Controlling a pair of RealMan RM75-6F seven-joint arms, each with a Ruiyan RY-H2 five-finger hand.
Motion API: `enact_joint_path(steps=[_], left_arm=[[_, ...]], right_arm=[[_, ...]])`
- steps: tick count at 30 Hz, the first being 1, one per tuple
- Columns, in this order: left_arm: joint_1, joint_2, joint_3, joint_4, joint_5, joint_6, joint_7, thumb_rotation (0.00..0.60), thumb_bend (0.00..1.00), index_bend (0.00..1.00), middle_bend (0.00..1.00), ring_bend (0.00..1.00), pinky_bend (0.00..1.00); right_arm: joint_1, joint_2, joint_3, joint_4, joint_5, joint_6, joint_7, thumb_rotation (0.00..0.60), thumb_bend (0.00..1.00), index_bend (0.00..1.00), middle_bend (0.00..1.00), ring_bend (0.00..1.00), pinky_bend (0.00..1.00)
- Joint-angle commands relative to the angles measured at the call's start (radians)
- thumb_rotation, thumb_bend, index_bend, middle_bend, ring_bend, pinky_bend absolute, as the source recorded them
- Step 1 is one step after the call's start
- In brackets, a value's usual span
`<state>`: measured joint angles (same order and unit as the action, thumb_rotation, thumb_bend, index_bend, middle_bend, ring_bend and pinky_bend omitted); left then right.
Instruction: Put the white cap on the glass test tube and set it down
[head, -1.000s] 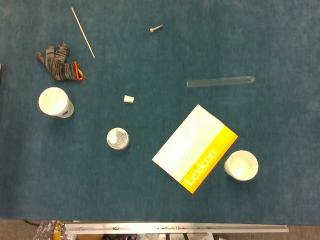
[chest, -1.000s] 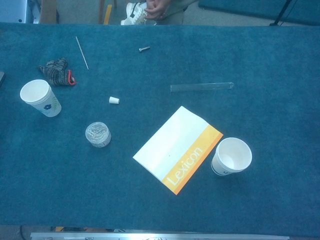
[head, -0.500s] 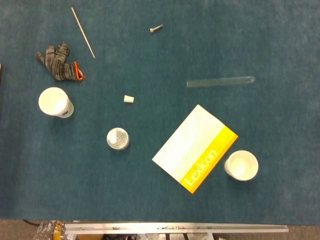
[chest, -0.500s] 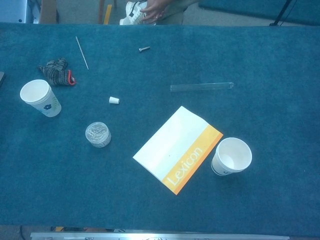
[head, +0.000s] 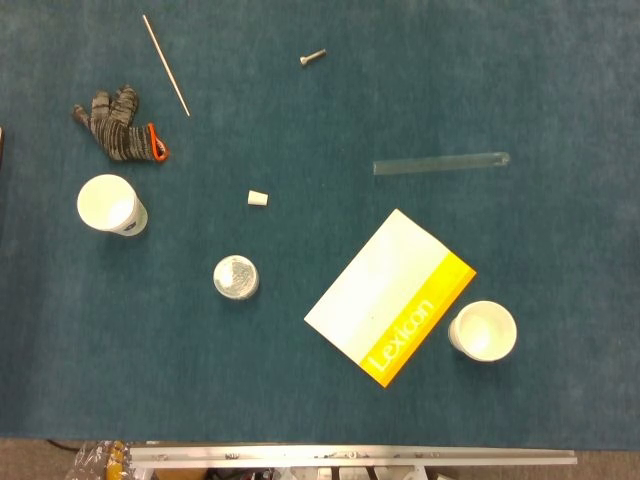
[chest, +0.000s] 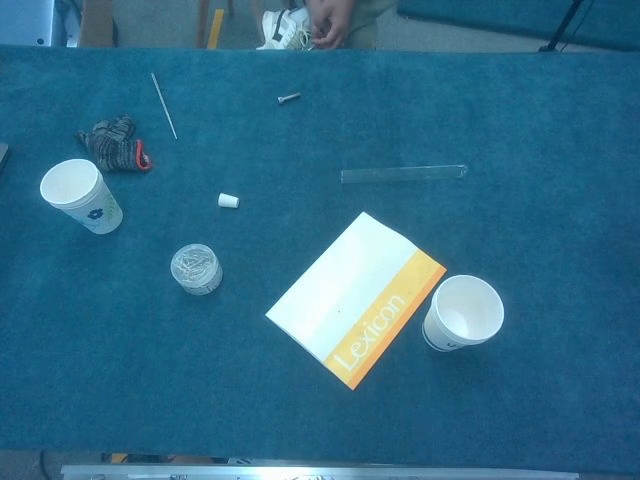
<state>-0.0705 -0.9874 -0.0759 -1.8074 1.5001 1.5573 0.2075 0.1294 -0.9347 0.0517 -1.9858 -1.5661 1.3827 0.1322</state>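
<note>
The glass test tube (head: 441, 163) (chest: 403, 175) lies flat on the blue cloth, right of centre, its length running left to right. The small white cap (head: 258, 198) (chest: 229, 200) lies by itself on the cloth, well to the left of the tube. Neither of my hands shows in the head view or the chest view.
A white and yellow Lexicon booklet (head: 390, 296) lies below the tube, with a paper cup (head: 483, 331) at its right. Another paper cup (head: 111, 204), a clear round container (head: 236, 277), a grey glove (head: 121, 126), a thin rod (head: 166, 65) and a bolt (head: 312, 58) lie around the cap.
Nothing on the table has moved. Only the person beyond the far table edge in the chest view has shifted.
</note>
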Motion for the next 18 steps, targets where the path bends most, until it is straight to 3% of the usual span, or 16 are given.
enact_joint_path(steps=[1,9,18], left_arm=[[-0.001,-0.003,-0.003,0.001,-0.001,0.002,0.001,0.6,0.34,0.3,0.2,0.08,0.13],[-0.019,-0.007,-0.013,0.001,-0.003,-0.012,0.015,0.6,0.34,0.3,0.2,0.08,0.13],[-0.026,0.006,-0.01,-0.013,0.007,-0.019,0.038,0.6,0.34,0.3,0.19,0.08,0.13]], right_arm=[[0.068,0.014,0.039,-0.002,0.048,-0.082,0.014,0.6,0.32,0.28,0.22,0.09,0.23],[0.204,-0.037,0.102,0.047,0.154,-0.244,-0.027,0.6,0.33,0.43,0.22,0.09,0.23],[0.364,-0.156,0.159,0.141,0.296,-0.398,-0.166,0.6,0.31,0.47,0.23,0.09,0.23]])
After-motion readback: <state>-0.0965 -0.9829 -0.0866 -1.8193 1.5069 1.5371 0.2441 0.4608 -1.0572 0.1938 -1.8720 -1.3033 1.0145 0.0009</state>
